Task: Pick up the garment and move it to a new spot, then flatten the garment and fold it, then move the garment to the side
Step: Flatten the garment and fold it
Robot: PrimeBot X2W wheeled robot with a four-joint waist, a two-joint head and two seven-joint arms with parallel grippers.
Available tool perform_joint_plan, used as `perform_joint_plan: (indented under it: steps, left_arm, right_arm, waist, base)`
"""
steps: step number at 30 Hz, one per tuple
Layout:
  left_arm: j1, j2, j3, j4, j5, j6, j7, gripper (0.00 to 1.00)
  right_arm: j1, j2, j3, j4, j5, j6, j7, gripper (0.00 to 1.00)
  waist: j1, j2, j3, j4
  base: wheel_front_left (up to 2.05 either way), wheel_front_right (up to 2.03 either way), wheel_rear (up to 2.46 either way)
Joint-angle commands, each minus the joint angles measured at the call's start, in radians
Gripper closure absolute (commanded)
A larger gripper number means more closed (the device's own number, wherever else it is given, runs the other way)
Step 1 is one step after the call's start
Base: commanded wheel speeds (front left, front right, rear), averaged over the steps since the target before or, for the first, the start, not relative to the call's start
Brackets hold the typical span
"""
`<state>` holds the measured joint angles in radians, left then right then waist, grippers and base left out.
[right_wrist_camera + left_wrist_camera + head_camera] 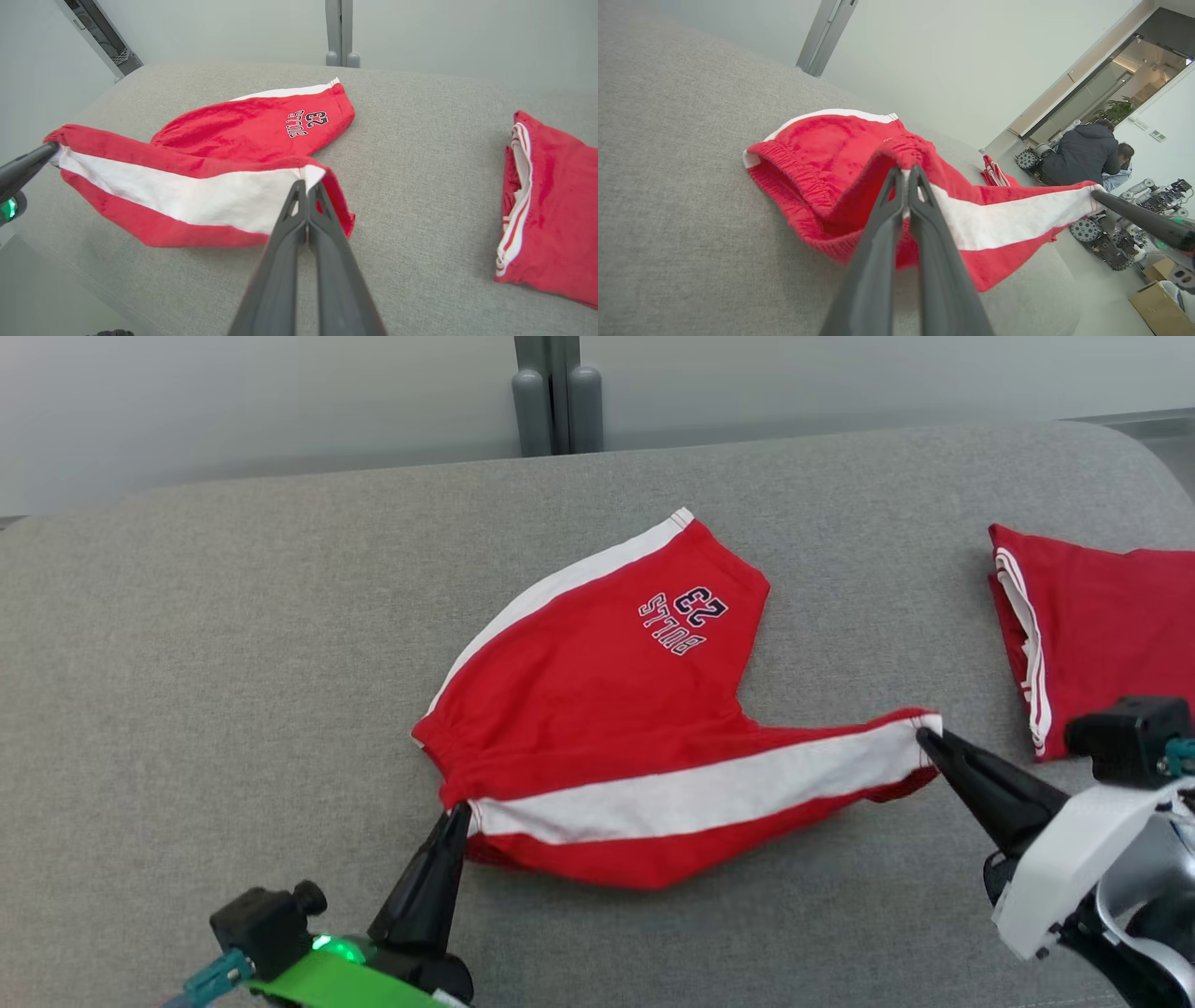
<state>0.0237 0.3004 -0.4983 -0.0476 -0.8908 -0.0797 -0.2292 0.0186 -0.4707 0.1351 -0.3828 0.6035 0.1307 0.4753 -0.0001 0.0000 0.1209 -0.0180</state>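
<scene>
One pair of red shorts [607, 709] is lying mid-way across the grey surface [233, 663], the left pincer [459, 814] clamping shut on its waistband corner and the right pincer [924, 737] pinching its white-striped leg hem, while a second red garment [1092, 616] is lying folded to the right.

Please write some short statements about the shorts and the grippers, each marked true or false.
1. The left gripper and the right gripper are both shut on the red shorts. True.
2. The shorts' print reads upright in the head view. False: the number is upside down.
3. A second red garment lies folded to the right. True.
4. The shorts lie folded in half. False: one leg is stretched between the grippers, the other lies spread on the grey surface.
</scene>
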Motion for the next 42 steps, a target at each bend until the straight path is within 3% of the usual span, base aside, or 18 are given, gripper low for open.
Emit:
perform_joint_plan:
  steps: [1,12,21,27,40,42]
  left_arm:
    - [-0.051,-0.013,0.004,0.029,0.008,-0.009,-0.006,1.0]
    - [-0.283,-0.15,0.06,0.267,0.068,-0.018,-0.033,1.0]
    - [-0.399,-0.231,0.131,0.359,0.139,-0.012,-0.036,1.0]
    - [-0.447,-0.248,0.156,0.389,0.179,-0.016,-0.035,1.0]
    - [-0.505,-0.249,0.08,0.371,0.097,0.006,-0.036,1.0]
    - [-0.51,-0.249,0.072,0.373,0.092,0.01,-0.036,0.94]
  right_arm:
    - [-0.053,-0.021,0.019,0.036,-0.011,0.0,-0.024,1.0]
    - [-0.5,-0.088,0.244,0.394,0.002,0.0,-0.199,1.0]
    - [-0.821,-0.089,0.4,0.657,-0.004,0.0,-0.307,1.0]
    - [-0.965,-0.062,0.472,0.811,-0.007,-0.001,-0.355,1.0]
    - [-1.125,-0.028,0.603,1.024,0.043,0.0,-0.411,1.0]
    - [-1.139,-0.022,0.618,1.045,0.048,0.0,-0.421,1.0]
  waist:
    - [0.0001,0.0,0.015,0.011]
    - [0.0001,0.0,0.12,0.047]
    - [0.0001,0.0,0.231,0.114]
    - [0.0001,0.0,0.295,0.149]
    - [0.0001,0.0,0.352,0.183]
    - [0.0001,0.0,0.353,0.183]
  base:
    - [0.0,0.0,0.0]
    - [0.0,0.0,0.0]
    - [0.0,0.0,0.0]
    - [0.0,0.0,0.0]
    - [0.0,0.0,0.0]
    - [0.0,0.0,0.0]
